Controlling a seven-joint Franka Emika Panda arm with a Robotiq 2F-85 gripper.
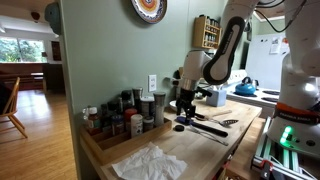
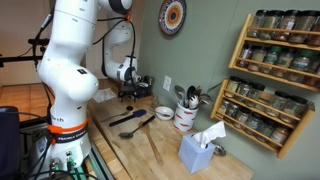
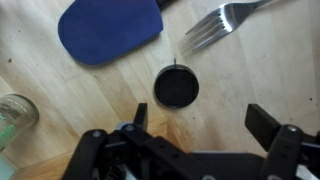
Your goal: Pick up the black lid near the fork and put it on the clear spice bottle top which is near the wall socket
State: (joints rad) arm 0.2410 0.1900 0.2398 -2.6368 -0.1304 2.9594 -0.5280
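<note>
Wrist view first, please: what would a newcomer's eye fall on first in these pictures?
In the wrist view, the round black lid lies on the wooden counter just beyond the open gripper, near a fork and a blue spatula. In an exterior view, the big white robot arm dominates, with a wall rack of spice jars at right.
</note>
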